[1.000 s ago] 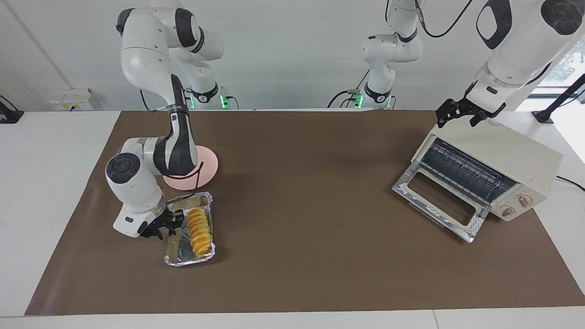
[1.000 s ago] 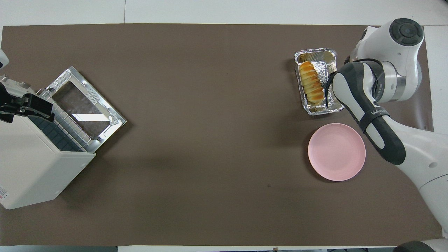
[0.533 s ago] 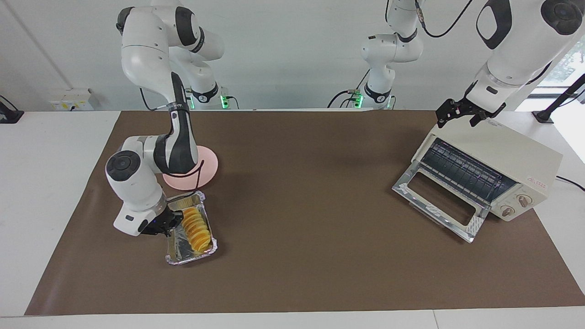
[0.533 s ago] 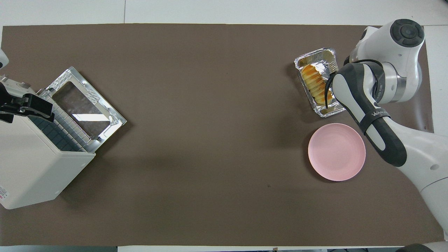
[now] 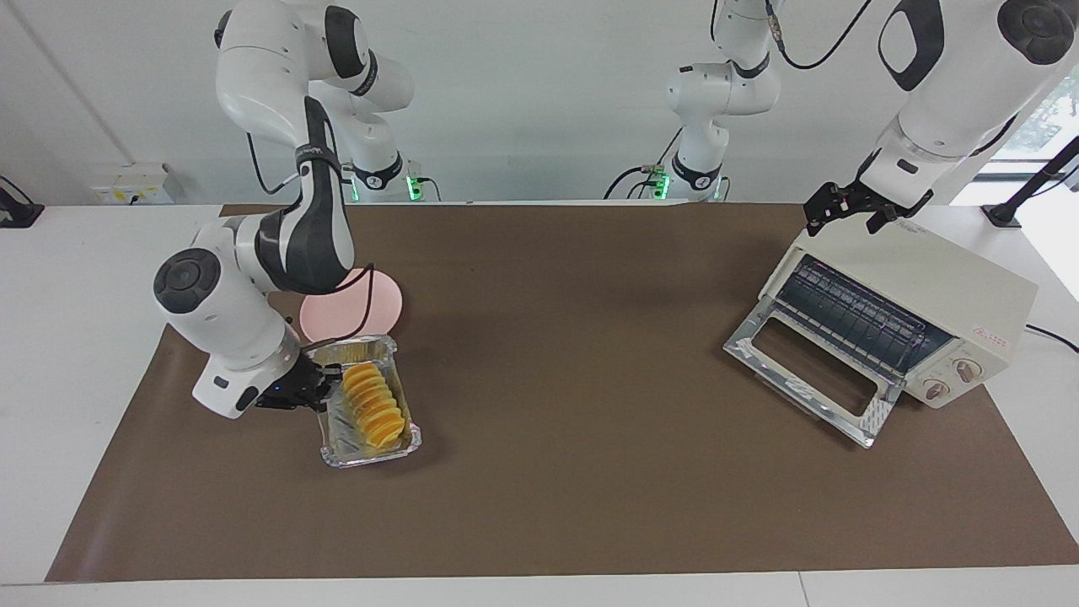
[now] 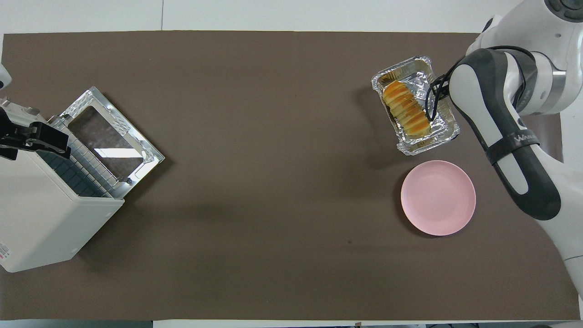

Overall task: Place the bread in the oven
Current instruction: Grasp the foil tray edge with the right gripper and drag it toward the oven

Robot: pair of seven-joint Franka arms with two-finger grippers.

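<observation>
Two fingers of the right gripper [image 5: 319,385] are pressed together on the long side wall of the crinkled foil tray [image 5: 334,438], the wall toward the right arm's end of the table. The bread [image 5: 373,405] lies inside that tray, just beside the pinch, on the side that faces the middle of the table. Its long axis runs along the tray's length, slanting across the brown mat [image 5: 548,472], with the ridged slices stacked end to end. From its shadow the tray looks raised off the mat, though I cannot be sure. The round pink plate [image 5: 371,303] sits nearer to the robots than the tray, just beside it.

The toaster oven [image 5: 915,316] stands well apart, at the left arm's end of the table, its glass door [image 5: 809,369] folded down flat and the wire rack exposed. The left gripper [image 5: 847,208] hangs spread open over the oven's top corner, waiting. Judging from this, the coming move is a long carry across the mat by the right arm, tray and loaf together, toward the open door.
</observation>
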